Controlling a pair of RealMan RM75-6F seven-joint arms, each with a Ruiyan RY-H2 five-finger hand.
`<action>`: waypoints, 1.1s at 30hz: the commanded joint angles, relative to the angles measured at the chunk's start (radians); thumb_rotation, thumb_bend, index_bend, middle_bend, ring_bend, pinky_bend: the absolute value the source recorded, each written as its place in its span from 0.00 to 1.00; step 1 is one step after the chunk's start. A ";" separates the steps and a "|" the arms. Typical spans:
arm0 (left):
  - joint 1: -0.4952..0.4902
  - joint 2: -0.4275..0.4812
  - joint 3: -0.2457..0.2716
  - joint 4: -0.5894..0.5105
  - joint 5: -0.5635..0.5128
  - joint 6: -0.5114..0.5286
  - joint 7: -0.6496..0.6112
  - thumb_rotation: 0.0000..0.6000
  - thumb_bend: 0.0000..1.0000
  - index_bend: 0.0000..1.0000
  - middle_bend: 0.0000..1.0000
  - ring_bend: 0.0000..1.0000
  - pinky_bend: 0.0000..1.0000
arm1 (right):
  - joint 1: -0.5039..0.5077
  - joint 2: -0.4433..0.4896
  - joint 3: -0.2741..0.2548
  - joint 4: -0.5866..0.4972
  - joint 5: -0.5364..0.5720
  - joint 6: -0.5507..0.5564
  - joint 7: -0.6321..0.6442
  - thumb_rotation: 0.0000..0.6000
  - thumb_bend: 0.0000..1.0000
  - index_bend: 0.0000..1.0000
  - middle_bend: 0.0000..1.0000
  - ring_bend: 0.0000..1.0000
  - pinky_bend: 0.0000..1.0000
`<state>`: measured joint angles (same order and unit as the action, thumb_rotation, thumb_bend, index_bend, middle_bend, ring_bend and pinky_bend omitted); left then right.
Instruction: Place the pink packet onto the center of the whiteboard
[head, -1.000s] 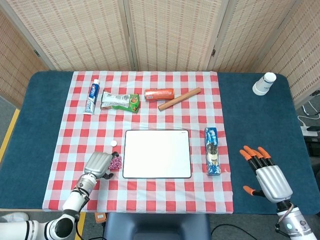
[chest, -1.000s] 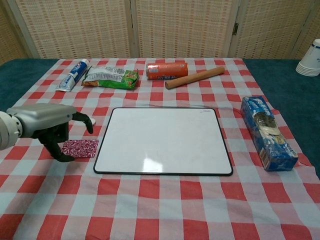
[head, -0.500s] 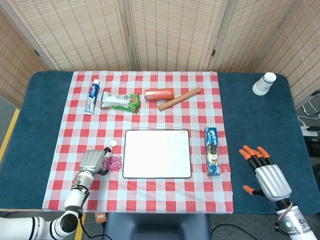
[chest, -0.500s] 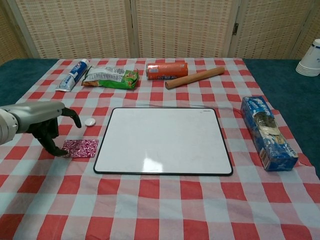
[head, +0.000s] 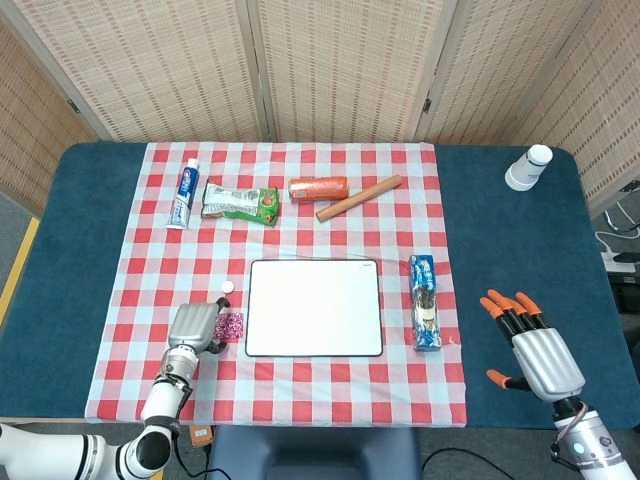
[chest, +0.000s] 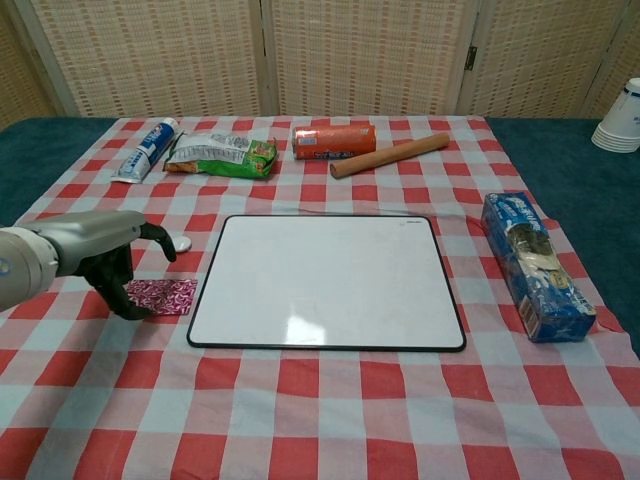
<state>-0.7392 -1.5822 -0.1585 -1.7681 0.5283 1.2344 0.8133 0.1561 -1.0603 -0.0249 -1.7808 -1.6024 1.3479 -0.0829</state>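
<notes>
Pink packet (chest: 163, 295) lies flat on the checked tablecloth (chest: 330, 420), just off the whiteboard's (chest: 330, 275) left edge, at about 9 o'clock from the board's center, toward its near corner. Not on the board.

Left hand (chest: 100, 262) sits over the packet's left end, fingers (chest: 128, 300) curled down; dark fingertips meet the cloth at or on the packet's left edge. Head view shows the same hand (head: 196, 325) right against the packet (head: 232, 325). Cannot tell whether it actually grips the packet or only touches it.

Right hand (head: 535, 352) is over the bare blue table (head: 520, 260), at roughly 4 o'clock from the board, well apart from it. Fingers spread, orange tips showing, nothing in it. Not seen in the chest view.

Small white cap (chest: 181, 243) on the cloth at 12 o'clock from the packet, near the board's left side.

Blue snack box (chest: 535, 265) lies lengthwise at 3 o'clock from the board, near its right edge.

Far row, 12 o'clock side: toothpaste tube (chest: 145, 149), green snack bag (chest: 222, 155), orange roll (chest: 334, 141), wooden rolling pin (chest: 390, 156) angled beside the roll.

White paper cups (chest: 622, 118) stacked upside down at 2 o'clock, on the blue table off the cloth.
</notes>
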 joint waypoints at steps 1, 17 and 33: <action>-0.006 -0.010 -0.003 0.009 -0.003 0.009 0.005 1.00 0.24 0.26 1.00 1.00 1.00 | 0.000 0.000 0.001 0.000 0.001 0.000 0.001 1.00 0.05 0.00 0.00 0.00 0.01; -0.023 -0.030 0.003 0.040 -0.042 -0.007 0.010 1.00 0.24 0.27 1.00 1.00 1.00 | 0.004 -0.001 0.005 0.000 0.014 -0.007 -0.001 1.00 0.05 0.00 0.00 0.00 0.01; -0.019 -0.066 0.013 0.078 -0.019 0.018 0.010 1.00 0.24 0.29 1.00 1.00 1.00 | 0.008 -0.005 0.007 0.001 0.023 -0.015 -0.010 1.00 0.05 0.00 0.00 0.00 0.01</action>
<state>-0.7585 -1.6478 -0.1455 -1.6909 0.5093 1.2530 0.8226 0.1646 -1.0653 -0.0180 -1.7798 -1.5792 1.3329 -0.0931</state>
